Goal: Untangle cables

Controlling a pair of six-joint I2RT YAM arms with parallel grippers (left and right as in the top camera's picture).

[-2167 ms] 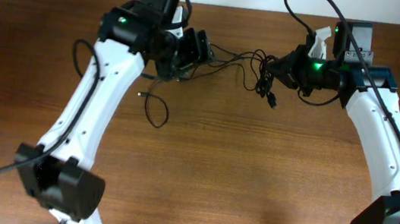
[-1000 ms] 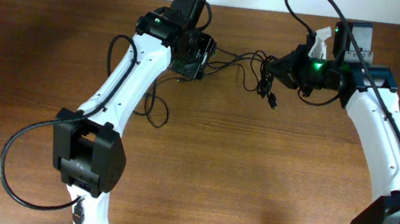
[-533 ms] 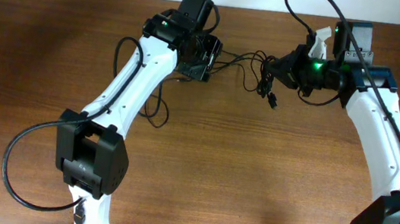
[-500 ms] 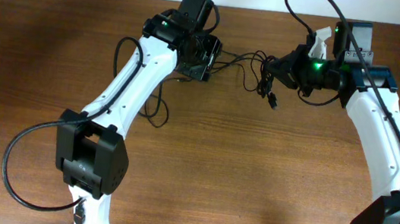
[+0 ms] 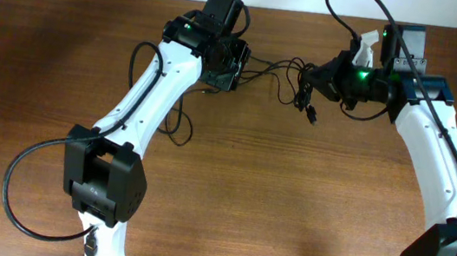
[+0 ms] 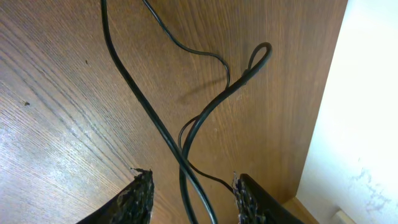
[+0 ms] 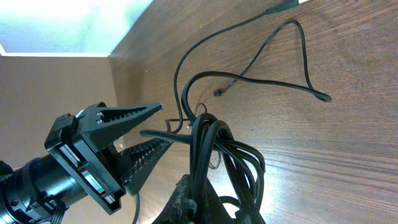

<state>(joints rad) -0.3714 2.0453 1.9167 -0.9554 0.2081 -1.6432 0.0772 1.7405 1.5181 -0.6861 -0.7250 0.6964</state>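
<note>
Thin black cables [image 5: 275,66] stretch across the far middle of the wooden table between my two grippers. My right gripper [image 5: 313,79] is shut on a bunched tangle of cables [image 7: 214,149], and a plug end [image 5: 311,116] hangs below the bunch. My left gripper [image 5: 238,64] is open, and two crossing cords [image 6: 155,118] run between its fingers [image 6: 193,178] without being pinched. It also shows open in the right wrist view [image 7: 134,134]. Another cable loop [image 5: 178,127] lies on the table under the left arm.
The table's far edge and a white wall [image 6: 367,93] lie just behind the cables. A grey box [image 5: 410,44] and a white object [image 5: 366,47] sit at the back right, by the right arm. Bare wood [image 5: 289,205] fills the front half.
The left arm has swung right and reached toward the cables, bringing its open gripper close to the right gripper. In the last half second it has barely moved. The right arm has held still.
</note>
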